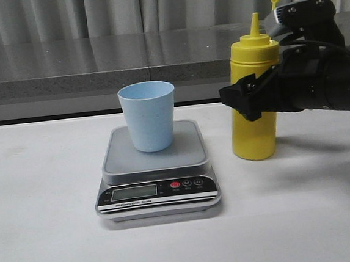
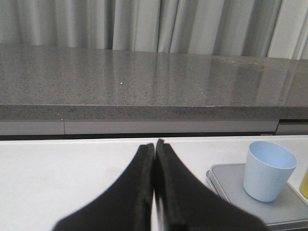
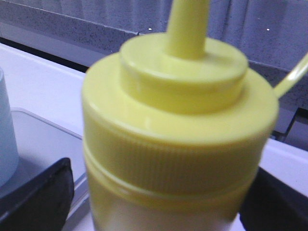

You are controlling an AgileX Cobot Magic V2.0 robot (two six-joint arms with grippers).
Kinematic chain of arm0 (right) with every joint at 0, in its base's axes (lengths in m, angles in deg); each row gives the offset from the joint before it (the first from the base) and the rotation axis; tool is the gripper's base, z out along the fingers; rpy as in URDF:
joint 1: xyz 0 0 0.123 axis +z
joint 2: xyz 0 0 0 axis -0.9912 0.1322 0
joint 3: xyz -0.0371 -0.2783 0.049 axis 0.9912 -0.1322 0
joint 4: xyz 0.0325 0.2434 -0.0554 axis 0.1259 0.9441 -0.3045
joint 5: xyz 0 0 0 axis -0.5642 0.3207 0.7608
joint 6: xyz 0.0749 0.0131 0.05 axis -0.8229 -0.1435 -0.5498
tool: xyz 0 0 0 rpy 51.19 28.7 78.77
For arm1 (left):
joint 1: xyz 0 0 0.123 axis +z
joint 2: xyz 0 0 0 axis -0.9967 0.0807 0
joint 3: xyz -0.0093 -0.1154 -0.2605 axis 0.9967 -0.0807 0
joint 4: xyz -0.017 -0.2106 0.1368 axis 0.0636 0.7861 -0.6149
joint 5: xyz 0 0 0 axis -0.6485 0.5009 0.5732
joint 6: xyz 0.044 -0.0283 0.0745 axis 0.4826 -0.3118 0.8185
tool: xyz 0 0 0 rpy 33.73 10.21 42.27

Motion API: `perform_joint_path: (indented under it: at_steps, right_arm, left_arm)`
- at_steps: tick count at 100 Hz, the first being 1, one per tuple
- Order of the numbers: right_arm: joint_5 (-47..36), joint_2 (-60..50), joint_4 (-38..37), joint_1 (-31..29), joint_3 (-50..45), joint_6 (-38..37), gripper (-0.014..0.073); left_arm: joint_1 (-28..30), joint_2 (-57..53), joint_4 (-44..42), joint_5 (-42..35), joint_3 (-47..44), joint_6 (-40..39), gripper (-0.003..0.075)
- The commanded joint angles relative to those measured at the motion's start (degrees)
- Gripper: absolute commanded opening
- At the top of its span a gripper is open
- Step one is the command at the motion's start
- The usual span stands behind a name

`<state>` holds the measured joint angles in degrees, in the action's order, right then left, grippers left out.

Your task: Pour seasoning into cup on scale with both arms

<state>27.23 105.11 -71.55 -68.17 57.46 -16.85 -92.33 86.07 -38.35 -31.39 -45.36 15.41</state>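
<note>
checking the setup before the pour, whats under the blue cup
The cup stands upright on the silver platform of the scale, toward its back. The patch of platform beneath the cup's base is covered, and the display reading is unreadable.

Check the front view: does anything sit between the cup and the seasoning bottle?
Nothing stands between the cup and bottle: only the scale platform's edge and bare white table, clear in the front view.

white table [image 1: 43, 240] | grey speckled stone ledge [image 1: 65, 70] behind it | pale pleated curtain [image 1: 91, 12] at back
</note>
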Motion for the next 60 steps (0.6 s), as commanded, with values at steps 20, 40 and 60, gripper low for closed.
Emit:
perform_joint_path:
  at_steps: [20,40,60]
  right_arm:
    - [-7.26,-5.5,0.4,-1.78,-3.7,0.43,0.0655]
    - [-8.29,-8.38,1.09,-1.78,-7.35,0.43,0.0655]
    - [-8.24,-14.3,4.3,-1.78,-11.52,0.43,0.0655]
  left_arm:
    - [0.08,0.45,0.12,-4.07,1.53,-0.15,-0.002]
    - [0.08,0.45,0.12,-4.07,1.53,-0.15,-0.002]
    - [0.08,0.45,0.12,-4.07,1.53,-0.15,-0.002]
